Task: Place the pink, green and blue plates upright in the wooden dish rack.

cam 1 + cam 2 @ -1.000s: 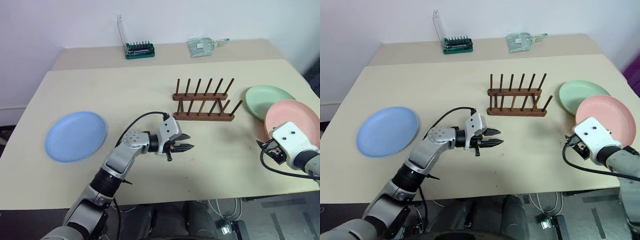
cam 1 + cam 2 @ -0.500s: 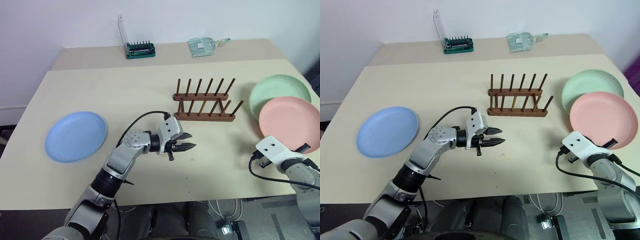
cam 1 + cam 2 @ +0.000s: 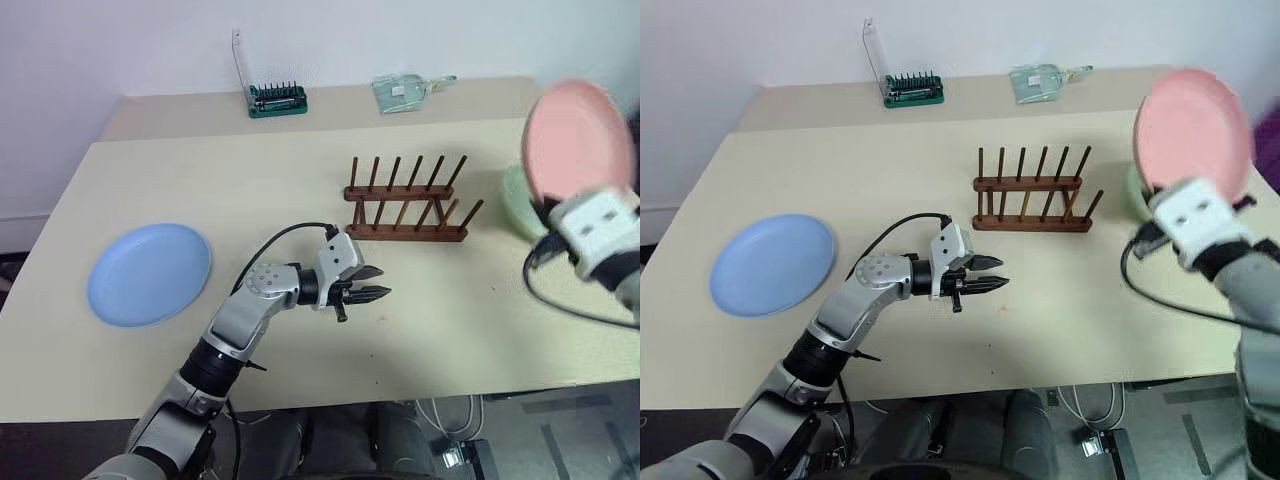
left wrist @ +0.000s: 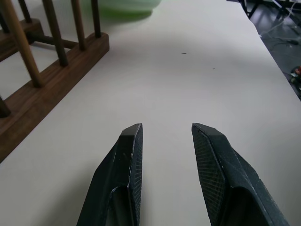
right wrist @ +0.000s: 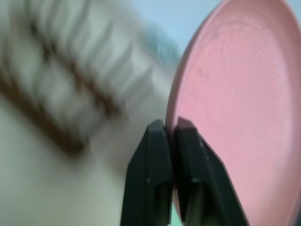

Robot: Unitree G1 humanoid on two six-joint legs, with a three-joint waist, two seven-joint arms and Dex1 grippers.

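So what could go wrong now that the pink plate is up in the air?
1. The right pincer grips the pink plate only by its rim, so it might slip or swing while carried.
2. The green plate lies just beneath it and could get knocked.
3. The rack has thin pegs and narrow gaps, so a tilted plate may hit a peg or push the rack.
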